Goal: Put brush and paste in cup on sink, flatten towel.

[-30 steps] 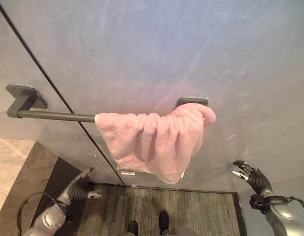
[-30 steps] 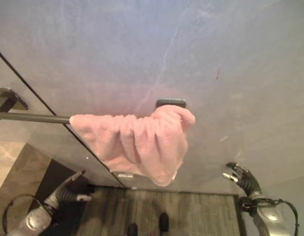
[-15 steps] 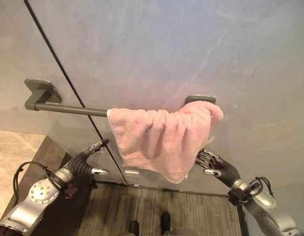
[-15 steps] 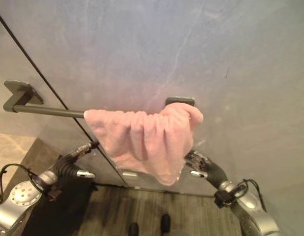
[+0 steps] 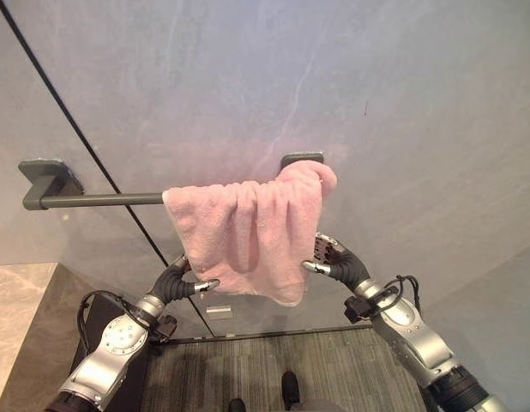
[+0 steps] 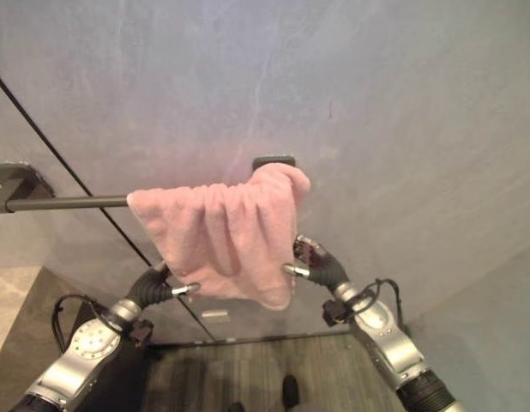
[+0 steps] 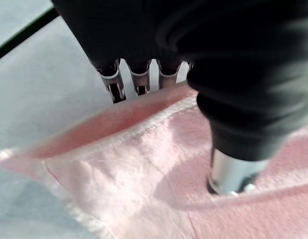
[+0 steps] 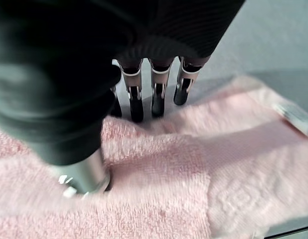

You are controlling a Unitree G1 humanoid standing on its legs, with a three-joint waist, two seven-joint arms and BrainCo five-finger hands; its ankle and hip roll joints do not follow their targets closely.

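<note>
1. One grey wall (image 5: 376, 86) carries the dark towel bar (image 5: 93, 200); the view has shifted since a second ago, so the camera moved, not the bar.
2. The pink towel (image 5: 248, 227) hangs bunched at the bar's right end, as it did before, not yet flattened.
3. The right hand (image 5: 329, 256), a second ago low and well right of the towel, now has its fingers behind the right edge and its thumb on the front, closing on the cloth.
4. The left hand (image 5: 183, 279) has risen to the lower left edge, closing likewise. Judged ready to spread the towel leftwards.
</note>
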